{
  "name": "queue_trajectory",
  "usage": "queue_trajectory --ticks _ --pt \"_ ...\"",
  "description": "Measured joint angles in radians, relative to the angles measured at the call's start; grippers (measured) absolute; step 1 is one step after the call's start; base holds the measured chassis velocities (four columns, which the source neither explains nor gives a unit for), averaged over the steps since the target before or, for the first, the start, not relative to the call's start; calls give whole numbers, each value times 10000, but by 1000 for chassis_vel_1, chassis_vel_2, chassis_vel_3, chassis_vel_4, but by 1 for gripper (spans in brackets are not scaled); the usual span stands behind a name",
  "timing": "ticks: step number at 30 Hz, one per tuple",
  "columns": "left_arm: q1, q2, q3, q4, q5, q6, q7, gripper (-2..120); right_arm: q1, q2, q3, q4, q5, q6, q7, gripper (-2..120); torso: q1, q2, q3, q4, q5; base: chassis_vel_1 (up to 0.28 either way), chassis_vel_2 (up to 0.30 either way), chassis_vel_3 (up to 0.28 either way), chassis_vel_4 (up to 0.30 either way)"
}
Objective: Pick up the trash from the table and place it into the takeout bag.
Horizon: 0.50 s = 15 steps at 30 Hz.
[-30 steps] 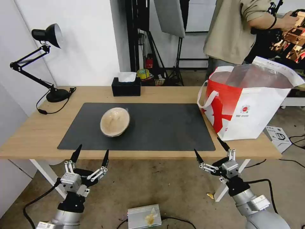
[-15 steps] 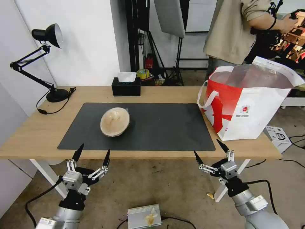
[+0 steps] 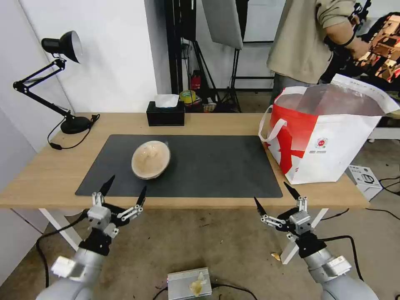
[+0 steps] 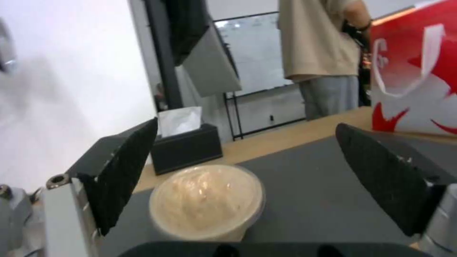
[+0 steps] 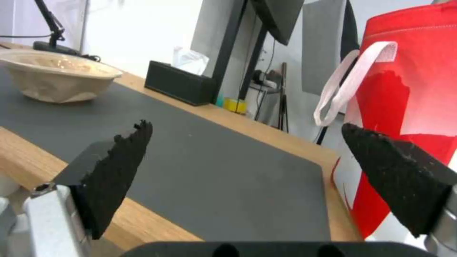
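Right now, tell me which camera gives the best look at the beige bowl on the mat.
The left wrist view: the beige bowl sits close and centred between the open left hand fingers, clear lid visible. The head view shows the whole bowl from above, smaller, on the dark mat. The right wrist view shows it side-on, far off, cut at the edge.

We see white wall (image 3: 108,54) far left, black desk lamp (image 3: 62,46), dark light stands (image 3: 183,46) behind, bare concrete floor (image 3: 200,241) near.
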Motion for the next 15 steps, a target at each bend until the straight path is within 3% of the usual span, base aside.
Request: queue_trajectory --ticks 3,5,7,8,15 --pt "-270 437 126 174 -34 19 -15 100 0 0 1 0 1 0 2 100 0 0 0 0 1 0 0 0 0" --pt "-643 1254 283 477 -253 22 -30 100 0 0 1 0 4 0 4 100 0 -1 0 0 0 0 0 0 0" --pt "-703 1419 314 527 -314 23 -34 100 0 -1 0 0 3 0 3 100 0 0 0 0 0 0 0 0 0" --pt "-894 1953 413 707 -498 23 -99 100 0 0 1 0 4 0 4 100 0 -1 0 0 1 0 0 0 0" --pt "-1329 3355 583 1286 -642 75 -273 100 0 -1 0 2 7 0 8 100 0 0 0 -1 1 0 0 0 0"
